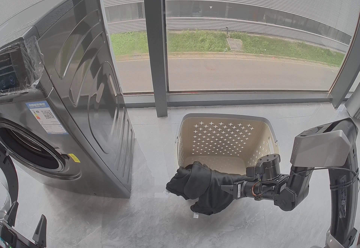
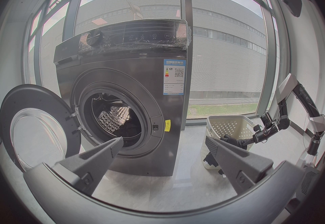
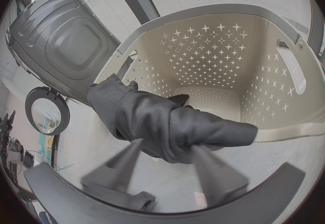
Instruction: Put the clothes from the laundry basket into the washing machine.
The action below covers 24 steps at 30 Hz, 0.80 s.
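The washing machine [image 1: 75, 110] is sitting well off to the washer-ward side of the right fingers. Its round door [image 2: 34, 126] is hanging open and the drum mouth [image 2: 115, 123] is facing straight at the left gripper [image 2: 164, 140]. That gripper is hovering low in front of it with its fingers spread wide and nothing in them.

The laundry basket [image 1: 225, 116] is sitting right behind the right gripper [image 1: 228, 189], which is working at its near rim. From what's showing of the inside, the basket is looking bare.

The black garment [image 1: 202, 185] is the bit that matters. The right fingers are closing around a thick wad of it, so they're partly shut with cloth packed between them. Most of the fabric is bunching out ahead of the fingertips, toward the machine, and one end is trailing back along the basket's near rim and seems to be resting on it. A loose flap is drooping below the fingers toward the floor.

So the left gripper is way nearer the drum, but the right one is holding the goods. The carry is going to be a sideways sweep across open floor to that opening, and the dangling flap is probably the thing to watch at the door ring.
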### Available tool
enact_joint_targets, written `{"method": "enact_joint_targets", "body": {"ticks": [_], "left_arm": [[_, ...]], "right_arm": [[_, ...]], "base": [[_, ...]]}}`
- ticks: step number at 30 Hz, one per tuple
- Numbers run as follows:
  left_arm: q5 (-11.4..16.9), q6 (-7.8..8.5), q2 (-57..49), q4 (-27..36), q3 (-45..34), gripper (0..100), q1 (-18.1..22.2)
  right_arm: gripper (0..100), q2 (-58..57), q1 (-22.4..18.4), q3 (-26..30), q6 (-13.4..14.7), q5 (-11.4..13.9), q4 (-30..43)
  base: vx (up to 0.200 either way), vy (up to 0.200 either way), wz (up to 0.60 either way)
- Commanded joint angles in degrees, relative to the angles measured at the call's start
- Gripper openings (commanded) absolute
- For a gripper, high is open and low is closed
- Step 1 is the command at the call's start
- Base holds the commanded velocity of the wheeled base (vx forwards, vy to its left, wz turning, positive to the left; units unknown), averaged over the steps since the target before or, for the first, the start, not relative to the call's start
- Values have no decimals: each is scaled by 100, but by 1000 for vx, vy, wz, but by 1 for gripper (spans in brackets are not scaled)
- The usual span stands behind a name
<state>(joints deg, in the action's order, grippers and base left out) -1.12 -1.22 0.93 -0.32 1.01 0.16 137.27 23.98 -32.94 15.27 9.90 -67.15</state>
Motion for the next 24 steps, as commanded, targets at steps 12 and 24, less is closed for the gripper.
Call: {"method": "enact_joint_targets", "body": {"ticks": [12, 24], "left_arm": [[-2, -1, -93, -3, -92, 100, 2], [-11, 8, -93, -3, -92, 100, 2]], "right_arm": [[0, -578, 72, 306, 248, 82, -185], [0, -2213, 432, 1149, 380, 170, -334]], "base": [[0, 0, 0], [0, 0, 0]]}}
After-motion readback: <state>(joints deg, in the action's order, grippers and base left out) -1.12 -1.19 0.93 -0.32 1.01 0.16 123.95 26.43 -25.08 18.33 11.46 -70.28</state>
